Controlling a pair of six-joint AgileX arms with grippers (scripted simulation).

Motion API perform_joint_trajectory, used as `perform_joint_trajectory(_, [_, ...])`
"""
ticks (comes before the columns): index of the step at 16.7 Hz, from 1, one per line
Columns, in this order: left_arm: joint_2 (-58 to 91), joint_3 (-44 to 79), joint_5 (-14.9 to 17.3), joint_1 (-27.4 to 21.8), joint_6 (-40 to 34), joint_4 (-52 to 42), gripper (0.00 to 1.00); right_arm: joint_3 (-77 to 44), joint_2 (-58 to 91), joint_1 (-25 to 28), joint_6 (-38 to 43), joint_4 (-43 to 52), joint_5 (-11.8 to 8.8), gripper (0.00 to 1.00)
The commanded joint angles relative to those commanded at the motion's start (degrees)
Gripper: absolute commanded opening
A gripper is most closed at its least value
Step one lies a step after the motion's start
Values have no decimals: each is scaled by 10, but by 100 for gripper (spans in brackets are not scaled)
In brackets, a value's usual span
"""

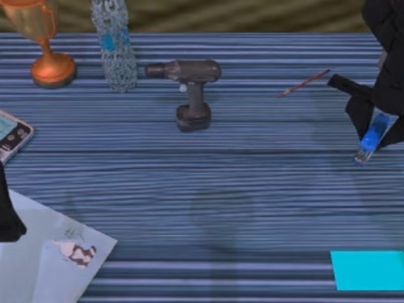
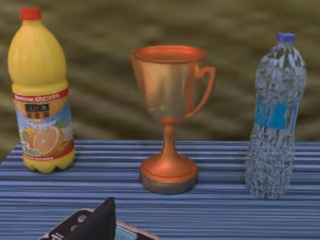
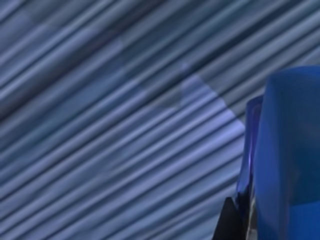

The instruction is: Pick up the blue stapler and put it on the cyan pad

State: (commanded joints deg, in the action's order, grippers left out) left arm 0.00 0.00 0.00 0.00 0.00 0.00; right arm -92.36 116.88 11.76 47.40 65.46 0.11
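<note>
Blue stapler (image 1: 374, 137) far from cyan pad (image 1: 367, 270)

- Counter (image 1: 252, 189): blue, finely striped.
- Stapler (image 1: 377, 134): bright blue, silvery end.
- Pad (image 1: 368, 270): plain cyan.
- Trophy (image 2: 169, 117): coppery orange.
- Juice bottle (image 2: 40, 92): yellow, red cap.
- Pencil (image 1: 304, 83): red.

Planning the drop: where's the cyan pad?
In the top view, the cyan pad lies at the table's near right corner, well below the blue stapler.

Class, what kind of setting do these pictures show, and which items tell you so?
Probably a rendered tabletop test scene, not a real room: a blue striped table carries unrelated items, a drill, a trophy cup and a juice bottle.
</note>
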Motion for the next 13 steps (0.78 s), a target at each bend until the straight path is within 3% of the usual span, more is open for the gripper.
perform_joint_trajectory(4, [0, 0, 0, 0, 0, 0, 100, 3, 0, -2, -5, 0, -2, 0])
perform_joint_trajectory(7, [0, 0, 0, 0, 0, 0, 100, 16, -16, 5, -58, 16, -15, 0])
perform_joint_trajectory(10, [0, 0, 0, 0, 0, 0, 100, 46, -49, 15, -165, 37, -33, 0])
perform_joint_trajectory(13, [0, 0, 0, 0, 0, 0, 100, 90, -91, 27, -324, 57, -50, 0])
